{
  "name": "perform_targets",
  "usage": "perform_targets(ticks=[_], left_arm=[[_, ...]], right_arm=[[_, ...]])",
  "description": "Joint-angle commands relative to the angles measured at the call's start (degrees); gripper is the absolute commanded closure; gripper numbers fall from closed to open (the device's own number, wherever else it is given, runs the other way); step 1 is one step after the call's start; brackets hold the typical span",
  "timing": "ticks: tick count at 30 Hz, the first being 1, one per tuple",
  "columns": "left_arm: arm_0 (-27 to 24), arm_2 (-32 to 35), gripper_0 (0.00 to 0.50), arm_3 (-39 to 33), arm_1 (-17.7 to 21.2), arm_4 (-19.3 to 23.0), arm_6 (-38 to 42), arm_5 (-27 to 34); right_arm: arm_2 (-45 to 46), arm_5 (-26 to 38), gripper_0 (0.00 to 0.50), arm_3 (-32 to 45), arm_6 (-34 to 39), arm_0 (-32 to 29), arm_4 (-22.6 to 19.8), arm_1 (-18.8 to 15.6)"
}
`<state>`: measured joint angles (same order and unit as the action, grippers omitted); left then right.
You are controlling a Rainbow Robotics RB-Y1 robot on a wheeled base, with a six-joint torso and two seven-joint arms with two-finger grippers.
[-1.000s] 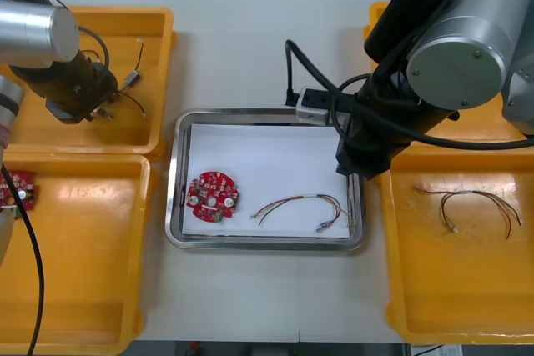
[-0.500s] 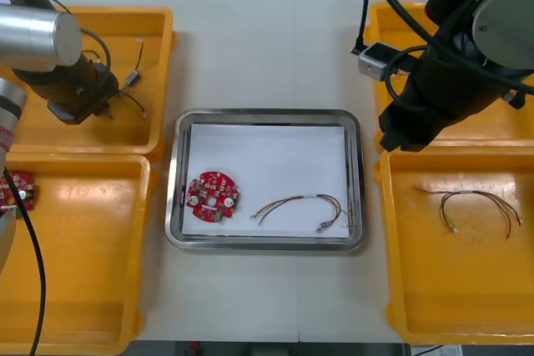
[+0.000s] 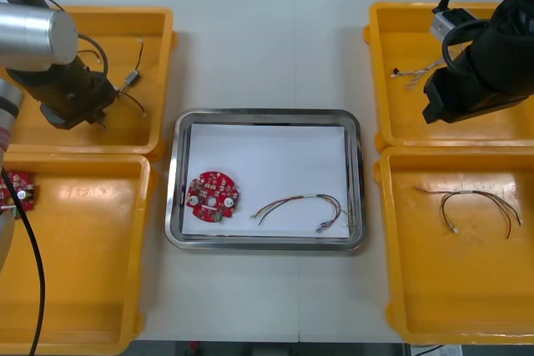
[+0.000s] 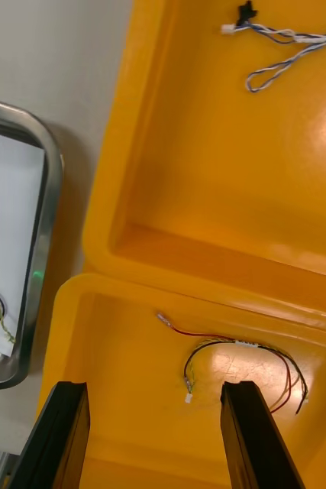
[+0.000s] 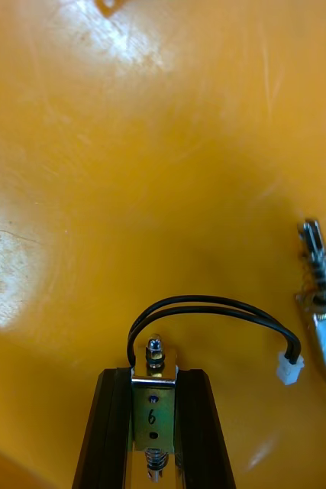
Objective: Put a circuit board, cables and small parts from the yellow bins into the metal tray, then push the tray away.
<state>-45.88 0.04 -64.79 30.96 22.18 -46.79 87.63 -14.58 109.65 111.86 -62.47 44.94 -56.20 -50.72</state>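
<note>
Left claw sits low in the far left bin, closed on a small metal part whose black cable loops out ahead of it, with a second metal part lying near. Right claw hangs open above the right bins, with a red and yellow cable in the near right bin and a blue and white cable in the far right bin. Tray rests on the tabletop between the bins and holds a red circuit board and, apart from it, a second red and yellow cable.
</note>
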Motion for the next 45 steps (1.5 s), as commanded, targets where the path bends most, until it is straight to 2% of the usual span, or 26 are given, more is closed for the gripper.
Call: perform_targets(ticks=[1,4,9,16,25,27,32,37,45], left_arm=[[0.70,2.94,0.500,-5.61,2.87,-0.03,-3.92,4.48],[0.70,4.00,0.500,-10.27,3.40,0.06,-4.18,9.84],[0.70,4.26,0.500,-13.70,4.02,0.50,-4.80,14.59],[0.70,6.02,0.500,-21.61,4.72,1.46,-6.03,22.37],[0.70,6.64,0.500,-28.37,4.98,2.87,-7.17,22.37],[1.23,6.64,0.500,-31.62,4.98,4.19,-7.00,22.37],[3.95,6.64,0.500,-37.51,4.98,7.44,-6.47,22.37],[5.10,6.28,0.500,-40.50,5.07,10.43,-6.29,22.37],[5.45,-2.15,0.500,-42.96,4.63,10.96,-4.97,22.37]], right_arm=[[3.07,0.35,0.000,1.69,3.94,-1.34,2.94,-2.10],[3.59,0.35,0.000,0.72,4.12,-1.34,5.22,-2.02],[5.44,-0.57,0.000,-1.91,4.29,-1.34,5.49,-1.31],[7.02,-5.32,0.000,-6.84,3.68,-1.34,6.10,-1.05],[7.02,-12.61,0.000,-12.20,2.27,-1.26,8.39,-0.08],[7.02,-14.02,0.000,-13.87,2.18,-0.99,10.67,0.88],[7.02,-15.69,0.000,-17.29,2.01,0.41,13.22,2.38],[7.02,-17.27,0.000,-22.66,2.09,2.70,14.45,3.87],[6.49,-19.38,0.000,-34.35,2.36,8.68,17.79,7.21]])
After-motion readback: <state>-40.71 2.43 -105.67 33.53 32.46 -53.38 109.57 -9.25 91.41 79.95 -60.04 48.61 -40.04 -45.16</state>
